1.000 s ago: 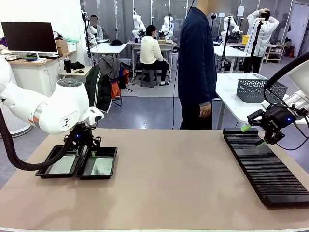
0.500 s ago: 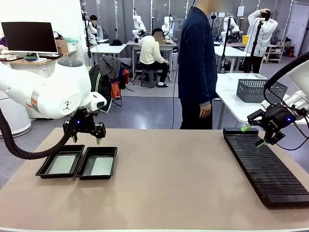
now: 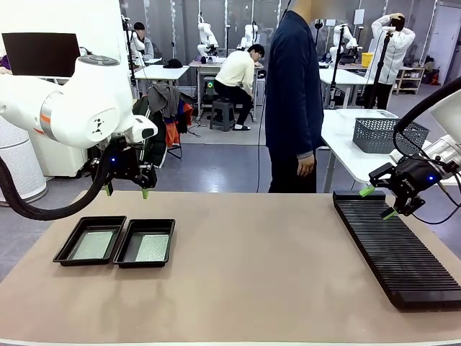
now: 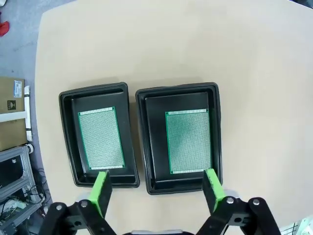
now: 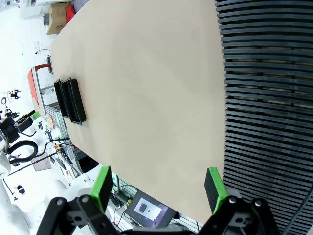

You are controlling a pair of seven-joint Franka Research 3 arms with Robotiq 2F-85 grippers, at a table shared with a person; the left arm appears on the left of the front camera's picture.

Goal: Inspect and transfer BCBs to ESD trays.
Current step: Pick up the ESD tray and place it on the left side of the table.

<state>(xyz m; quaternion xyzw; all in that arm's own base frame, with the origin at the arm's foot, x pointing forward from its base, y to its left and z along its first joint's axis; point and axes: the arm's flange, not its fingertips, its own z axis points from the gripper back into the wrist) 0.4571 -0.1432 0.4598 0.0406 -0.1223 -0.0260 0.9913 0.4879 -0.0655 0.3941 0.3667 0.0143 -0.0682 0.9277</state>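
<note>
Two black trays [image 3: 115, 241] side by side on the tabletop [image 3: 252, 274], near the robot's left edge, rims touching or almost touching. One green board lying flat in each: one board [image 4: 101, 138] in the first tray [image 4: 68, 142], another board [image 4: 188, 141] in the second tray [image 4: 215, 137]. Both boards a bit smaller than the tray floors, with a thin gap all round.

Left hand [image 3: 127, 191] up in the air above and behind the trays, open wide, nothing in it. From its own camera, green fingertips [image 4: 100, 190] far apart, looking straight down at both trays.

Right hand [image 3: 377, 202] far away on the other side, over the far end of the long black ribbed rack [image 3: 392, 245]. Also open wide, also empty. No boards to be seen in the rack slots.

Probably light boards, thin and stiff, not bendy. Flat on the tray floor, so hard to get under. Likely easy to scratch or crack if squeezed hard. Best to pinch by the two long edges, gently, not on the dotted face. Smooth edges, so maybe slippery between the pads. Tray walls close by, so little room for fingers.
</note>
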